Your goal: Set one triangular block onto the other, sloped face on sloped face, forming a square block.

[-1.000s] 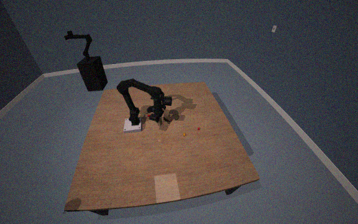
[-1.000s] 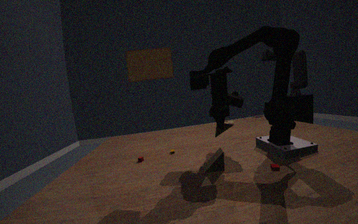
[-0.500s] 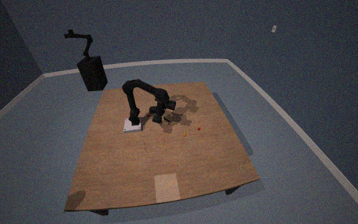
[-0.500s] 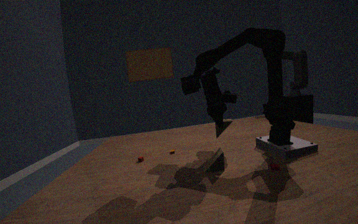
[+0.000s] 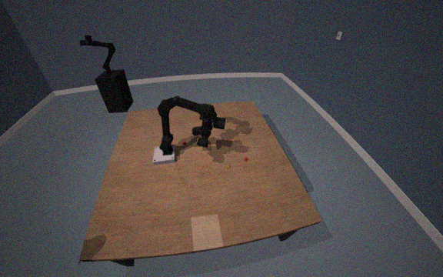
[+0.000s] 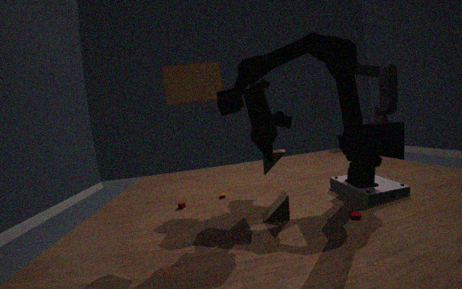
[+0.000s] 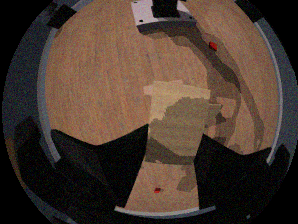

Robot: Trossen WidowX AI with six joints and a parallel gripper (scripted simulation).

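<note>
Two triangular blocks, one point(image 6: 278, 209) upright, one point(image 6: 272, 161) point(image 7: 177, 125) clamped in half-open gripper point(image 6: 269, 154) point(image 7: 170, 131).

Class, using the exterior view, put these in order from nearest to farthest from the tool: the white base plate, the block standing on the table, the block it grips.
1. Gripped triangular block: between the fingers.
2. Standing triangular block: on the table, below the tool.
3. White base plate: under the arm, at picture right.

Upper block point(image 6: 272, 164) point(image 7: 177, 127): pale wood, gripped, aloft, point down. Lower block point(image 6: 281, 211): triangular, on table, slope upward, apart from upper.
</note>
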